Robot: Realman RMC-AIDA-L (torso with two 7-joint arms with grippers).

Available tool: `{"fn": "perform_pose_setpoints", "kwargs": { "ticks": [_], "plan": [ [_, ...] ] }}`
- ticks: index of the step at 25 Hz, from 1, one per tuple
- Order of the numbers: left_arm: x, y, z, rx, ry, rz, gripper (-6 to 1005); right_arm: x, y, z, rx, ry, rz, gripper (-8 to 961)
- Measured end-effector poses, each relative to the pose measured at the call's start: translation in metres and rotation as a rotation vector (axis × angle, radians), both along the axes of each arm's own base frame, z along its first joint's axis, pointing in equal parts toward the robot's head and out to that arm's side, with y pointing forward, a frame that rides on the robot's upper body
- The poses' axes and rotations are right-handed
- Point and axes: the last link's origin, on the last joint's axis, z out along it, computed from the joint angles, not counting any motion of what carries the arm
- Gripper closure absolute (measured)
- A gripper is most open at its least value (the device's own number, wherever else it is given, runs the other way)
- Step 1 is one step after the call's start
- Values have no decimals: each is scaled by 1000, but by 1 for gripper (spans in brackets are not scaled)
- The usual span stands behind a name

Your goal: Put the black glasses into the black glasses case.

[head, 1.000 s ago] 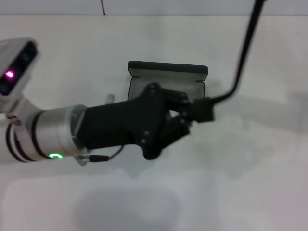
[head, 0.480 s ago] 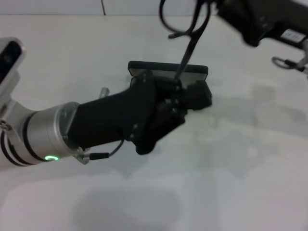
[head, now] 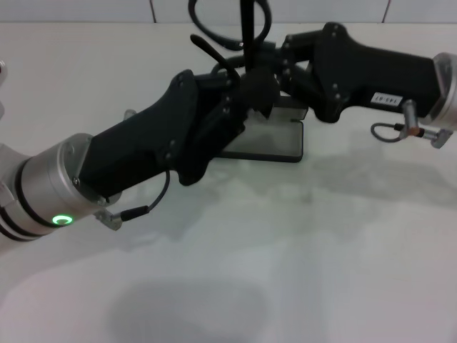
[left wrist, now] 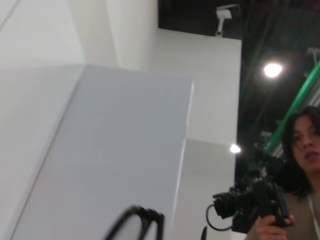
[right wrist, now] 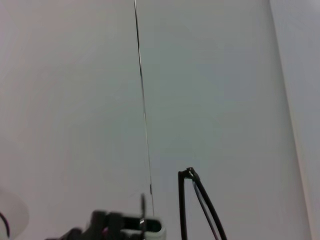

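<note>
The black glasses [head: 246,25] stand upright above the table, their thin temple arms curving up out of the head view. My right gripper [head: 275,64] reaches in from the right and is shut on their lower part. My left gripper [head: 253,86] comes from the lower left and meets it at the same spot, touching or nearly touching the glasses. The black glasses case [head: 271,139] lies open on the table well below both grippers, largely hidden by them. The glasses' rim also shows in the left wrist view [left wrist: 135,222], and a temple arm shows in the right wrist view [right wrist: 192,200].
The white table [head: 321,250] spreads out in front of and to the right of the case. A small cable loop [head: 389,132] hangs under the right wrist. In the left wrist view a person with a camera [left wrist: 280,200] stands beyond the table.
The right arm has come down from the top right with the glasses to well above the case. The left gripper has moved up to meet it.
</note>
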Motion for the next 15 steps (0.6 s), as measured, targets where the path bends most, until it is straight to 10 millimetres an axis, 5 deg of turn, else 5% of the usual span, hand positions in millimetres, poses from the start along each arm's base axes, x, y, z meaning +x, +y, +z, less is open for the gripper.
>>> {"fn": "perform_pose_setpoints", "kwargs": {
  "ticks": [15],
  "plan": [
    [-8, 7, 1, -20, 26, 72, 961, -2, 3, -12, 16, -98, 9, 917]
  ]
}}
